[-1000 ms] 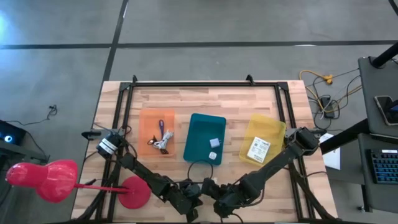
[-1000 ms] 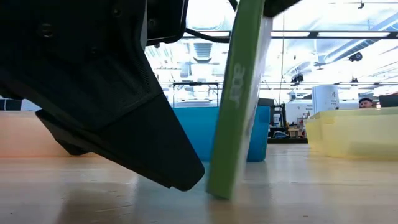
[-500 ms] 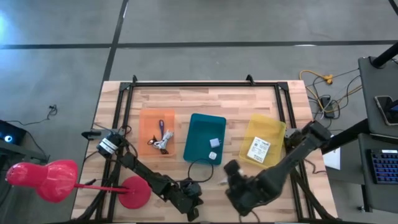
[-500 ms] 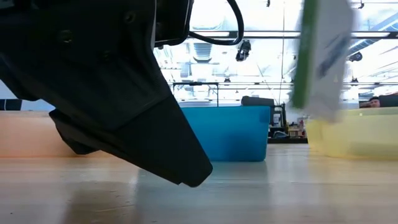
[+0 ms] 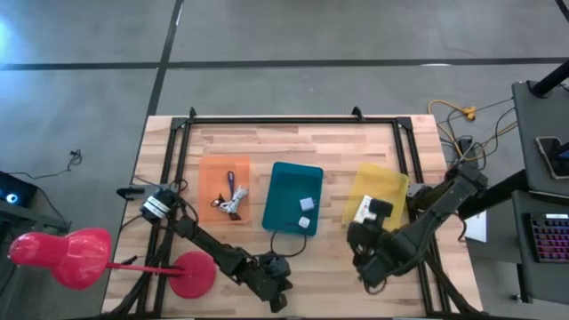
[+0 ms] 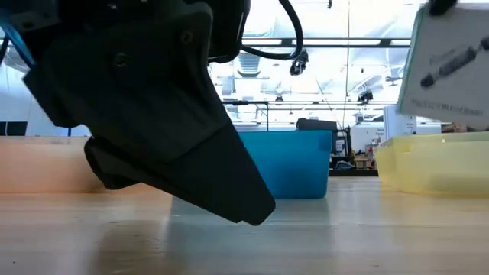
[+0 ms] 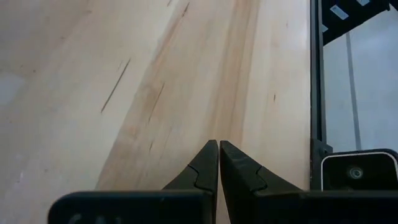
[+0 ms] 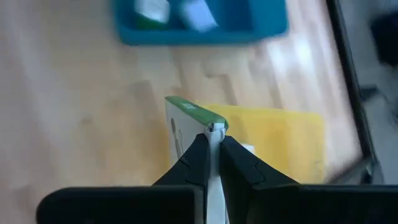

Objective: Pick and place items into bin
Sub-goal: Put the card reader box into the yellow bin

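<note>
Above the near edge of the yellow bin (image 5: 378,203), the right gripper (image 8: 211,140) is clamped on the edge of a flat white packet with a green spine (image 8: 186,127), carried upright. It looks light and stiff, perhaps slippery, so an edge pinch suits. The left gripper (image 7: 218,163) rests closed near the table's front edge.

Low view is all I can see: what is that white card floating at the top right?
Observer: A flat white packet with a green edge, pinched in the shut right tool.
Operator: Where is it hanging?
Observer: Over the yellow bin, towards its near side.
Operator: And the big dark shape?
Observer: The left arm. Its left tool is shut on nothing, low over the bare table.
</note>
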